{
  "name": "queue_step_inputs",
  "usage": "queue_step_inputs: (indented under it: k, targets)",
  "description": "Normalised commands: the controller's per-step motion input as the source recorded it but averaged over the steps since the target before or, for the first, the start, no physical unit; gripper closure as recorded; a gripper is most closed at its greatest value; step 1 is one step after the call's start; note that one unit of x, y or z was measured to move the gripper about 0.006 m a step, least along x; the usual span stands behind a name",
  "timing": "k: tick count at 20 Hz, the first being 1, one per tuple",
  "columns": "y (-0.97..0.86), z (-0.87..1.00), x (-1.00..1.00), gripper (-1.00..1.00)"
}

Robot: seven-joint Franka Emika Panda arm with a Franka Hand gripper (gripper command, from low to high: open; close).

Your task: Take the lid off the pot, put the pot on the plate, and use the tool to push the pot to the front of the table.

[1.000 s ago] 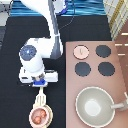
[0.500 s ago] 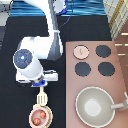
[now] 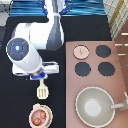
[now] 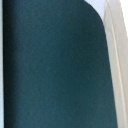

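The robot's hand point(image 3: 42, 76) hangs over the exterior view's left part of the large flat black worktop point(image 3: 60, 107), and the small cream-white spatula tool point(image 3: 42, 90) is directly under it, toward the exterior view's bottom. The thin handle of the tool goes up into the hand and its wider flat head points to the exterior view's bottom, so the long axis runs from top to bottom of that view. The hand seems to pinch the handle, with the fingers pressed onto it. Just below the head of the tool, very near to it, stands the small pinkish-tan round pot point(image 3: 39, 116) with reddish-brown contents inside; it sits on the flat round cream-coloured plate point(image 3: 33, 108), whose rim shows around it. The pot has no cover on it. The small round pale pink lid point(image 3: 81, 51) lies on the pinkish-brown stove panel point(image 3: 120, 80), beside the black round burners point(image 3: 103, 51), well apart from the pot. The large grey-beige sink basin is set in the same panel and its inside is pale. The wrist view shows only a dark surface with a pale edge point(image 4: 114, 45) at one side.
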Motion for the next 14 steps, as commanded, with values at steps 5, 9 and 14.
queue_step_inputs:
  k: [5,9,14]
  targets:
    - [0.26,-0.29,-1.0,1.0]
    - [0.22,-0.59,-1.0,1.0]
    - [0.18,-0.83,-1.0,1.0]
